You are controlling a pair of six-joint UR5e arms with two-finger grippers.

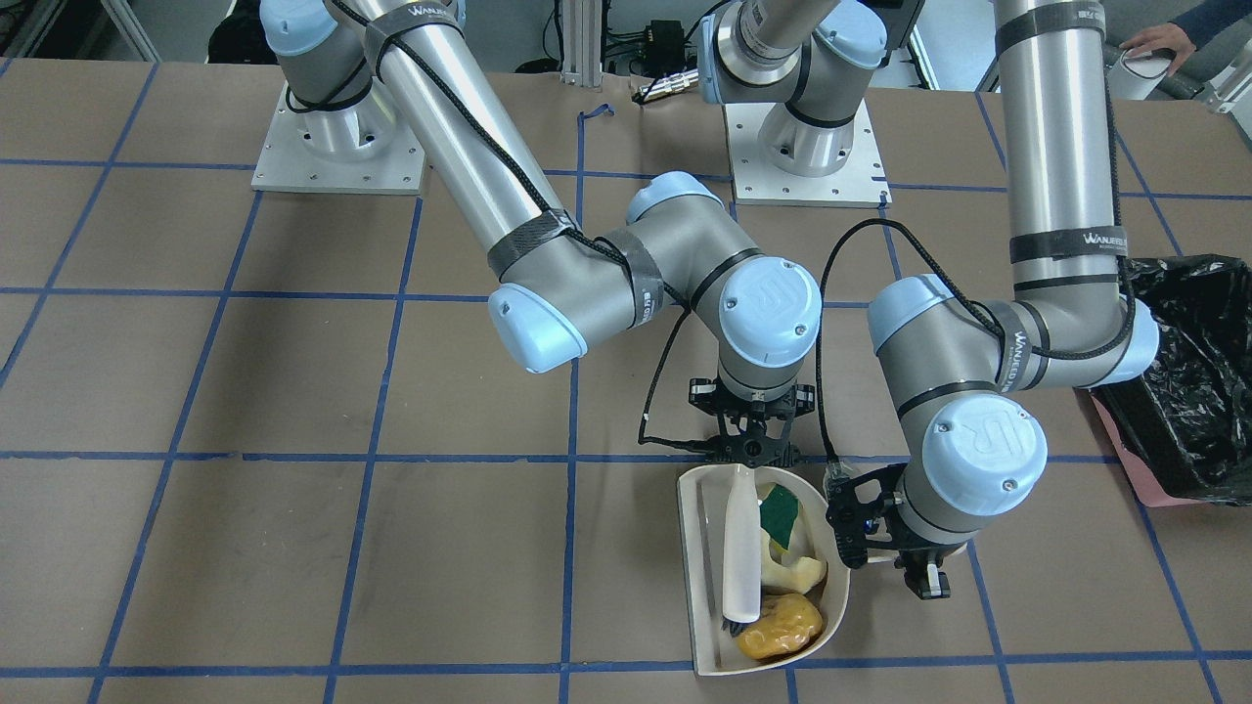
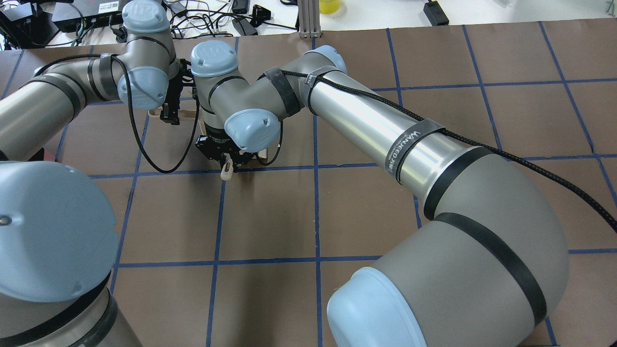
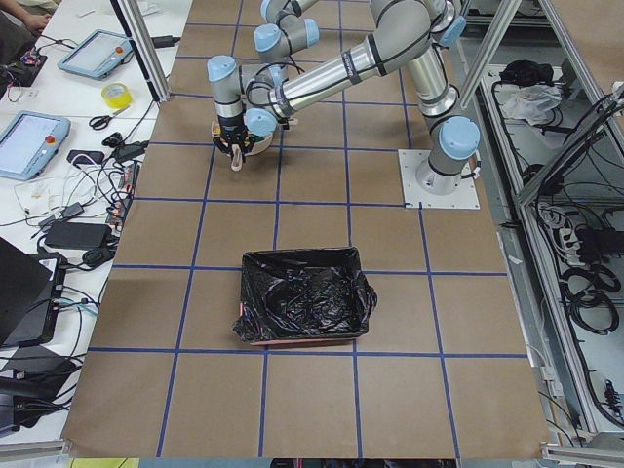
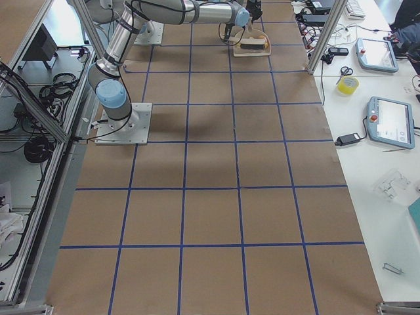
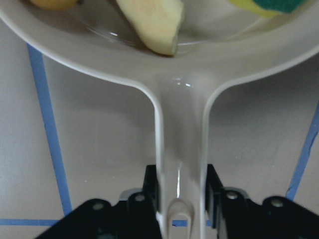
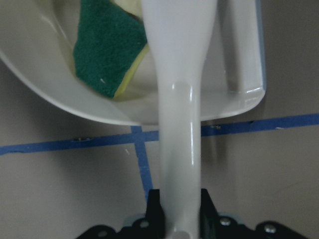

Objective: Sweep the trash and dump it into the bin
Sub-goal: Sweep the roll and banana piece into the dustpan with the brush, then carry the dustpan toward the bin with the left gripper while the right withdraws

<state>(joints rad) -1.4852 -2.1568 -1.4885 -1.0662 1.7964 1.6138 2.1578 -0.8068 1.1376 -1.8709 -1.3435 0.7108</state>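
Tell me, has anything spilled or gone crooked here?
Nothing stands out. The sponge piece, fruit slice and potato-like lump all lie inside the dustpan, with the brush lying in it too; the bin stands upright.

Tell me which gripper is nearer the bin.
Left. The left gripper holds the dustpan by its handle, on the side toward the bin; the right gripper, holding the brush, sits farther off at the dustpan's rim.

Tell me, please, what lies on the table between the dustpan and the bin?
Nothing: the exterior left view shows only bare taped table between dustpan and bin.
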